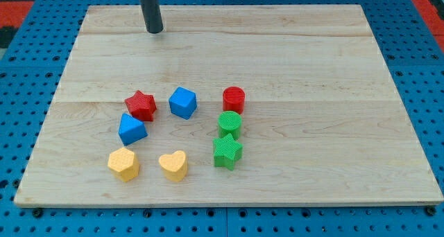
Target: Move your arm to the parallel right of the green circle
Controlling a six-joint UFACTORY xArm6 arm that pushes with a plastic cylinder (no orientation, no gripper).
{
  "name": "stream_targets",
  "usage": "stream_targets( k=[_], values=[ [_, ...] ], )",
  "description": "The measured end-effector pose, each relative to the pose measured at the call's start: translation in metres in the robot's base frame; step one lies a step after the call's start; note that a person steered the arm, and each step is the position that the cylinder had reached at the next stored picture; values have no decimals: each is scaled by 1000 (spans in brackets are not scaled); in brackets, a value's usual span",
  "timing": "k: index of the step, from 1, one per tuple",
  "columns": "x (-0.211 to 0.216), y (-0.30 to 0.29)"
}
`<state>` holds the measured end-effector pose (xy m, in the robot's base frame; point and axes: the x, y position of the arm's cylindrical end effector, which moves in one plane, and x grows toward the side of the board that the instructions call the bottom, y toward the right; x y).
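The green circle [229, 124] lies on the wooden board [312, 71] a little right of the middle, between the red circle [234, 99] just above it and the green star [227, 151] just below it. My tip [155, 30] rests on the board near the view's top, left of centre, far up and to the left of the green circle and away from every block.
A blue cube [183, 102] and a red star [141, 105] lie left of the red circle. A second blue block [131, 129], a yellow block [124, 163] and a yellow heart [173, 165] lie at lower left. Blue pegboard [430, 71] surrounds the board.
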<state>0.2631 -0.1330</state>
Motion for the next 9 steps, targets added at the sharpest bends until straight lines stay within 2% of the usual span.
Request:
stream_targets(
  k=[2, 6, 7, 8, 9],
  values=[
    [0, -22],
    [1, -22],
    [29, 63],
    [84, 177],
    [170, 281]
  ],
)
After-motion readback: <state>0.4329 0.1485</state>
